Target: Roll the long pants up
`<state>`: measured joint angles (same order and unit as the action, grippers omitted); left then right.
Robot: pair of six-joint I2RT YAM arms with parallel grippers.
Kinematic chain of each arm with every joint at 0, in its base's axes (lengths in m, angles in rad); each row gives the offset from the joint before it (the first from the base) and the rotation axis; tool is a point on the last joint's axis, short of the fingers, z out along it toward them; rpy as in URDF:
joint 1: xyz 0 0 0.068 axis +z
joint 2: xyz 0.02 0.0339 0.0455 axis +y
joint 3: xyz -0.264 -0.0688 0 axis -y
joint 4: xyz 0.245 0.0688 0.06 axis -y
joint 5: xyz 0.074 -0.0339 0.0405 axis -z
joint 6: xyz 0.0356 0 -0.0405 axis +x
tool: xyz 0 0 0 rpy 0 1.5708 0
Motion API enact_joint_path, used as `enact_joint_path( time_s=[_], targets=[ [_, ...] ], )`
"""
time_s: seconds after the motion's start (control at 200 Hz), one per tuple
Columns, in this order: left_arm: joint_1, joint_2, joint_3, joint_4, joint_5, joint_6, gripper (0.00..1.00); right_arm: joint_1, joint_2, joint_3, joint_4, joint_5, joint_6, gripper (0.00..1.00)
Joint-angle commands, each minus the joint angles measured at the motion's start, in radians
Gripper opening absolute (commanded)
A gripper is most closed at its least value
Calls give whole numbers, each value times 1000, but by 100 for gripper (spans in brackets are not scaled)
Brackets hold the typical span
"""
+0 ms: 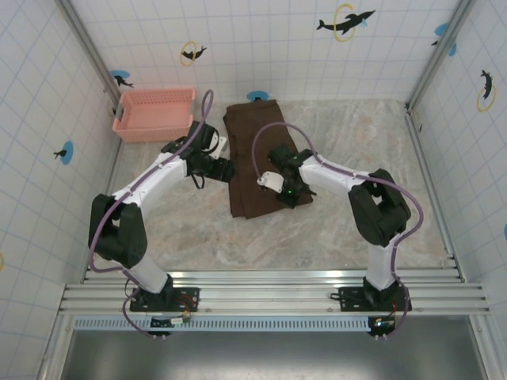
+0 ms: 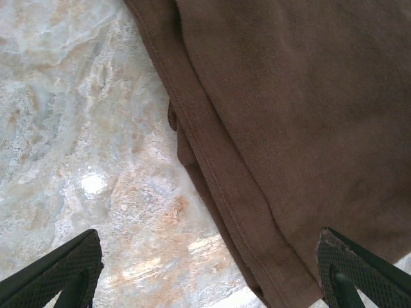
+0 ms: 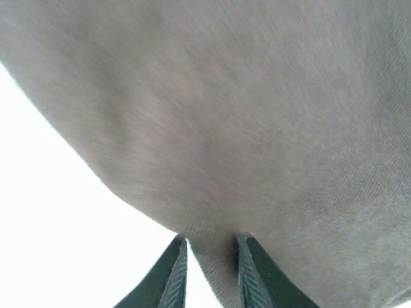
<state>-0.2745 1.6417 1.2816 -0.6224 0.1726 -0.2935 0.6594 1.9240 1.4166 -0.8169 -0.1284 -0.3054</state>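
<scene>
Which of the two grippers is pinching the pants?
The right gripper, fingers nearly together on a fold of the long pants; the left gripper stands wide open.

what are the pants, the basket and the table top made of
The pants look like soft woven cloth, maybe cotton twill, matte brown: fine diagonal weave, stitched seam. The basket seems moulded plastic, even pink, thin stiff rim. The table top looks glossy marble, veined with glare; stone or print, cannot tell.

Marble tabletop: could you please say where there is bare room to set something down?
Free: the patch between the dark brown cloth pants and the right wall, and the strip between them and the metal rail. Crowded: around the pink plastic basket.
</scene>
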Motion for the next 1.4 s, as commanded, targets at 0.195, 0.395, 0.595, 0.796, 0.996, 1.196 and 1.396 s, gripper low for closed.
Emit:
enact_joint_path(
  time_s=[0.195,0.395,0.595,0.796,0.996,1.196,1.396],
  targets=[
    [16,-57,-8,-23,65,50,88,27,12,135,-290,-276,161,28],
    [24,-82,-53,12,70,51,93,39,-98,-35,-146,-23,45,44],
    [28,-105,-85,78,98,-2,97,44,-79,-118,5,120,-9,45],
    [29,-89,-70,53,106,6,97,52,-55,-107,67,169,-56,49],
    [29,-92,-74,34,83,14,98,36,18,-108,110,124,-73,47],
    [30,-99,-72,21,65,17,97,37,55,-92,134,135,-85,45],
    [31,-86,-56,13,68,18,97,42,98,-51,115,173,-75,45]
  ],
)
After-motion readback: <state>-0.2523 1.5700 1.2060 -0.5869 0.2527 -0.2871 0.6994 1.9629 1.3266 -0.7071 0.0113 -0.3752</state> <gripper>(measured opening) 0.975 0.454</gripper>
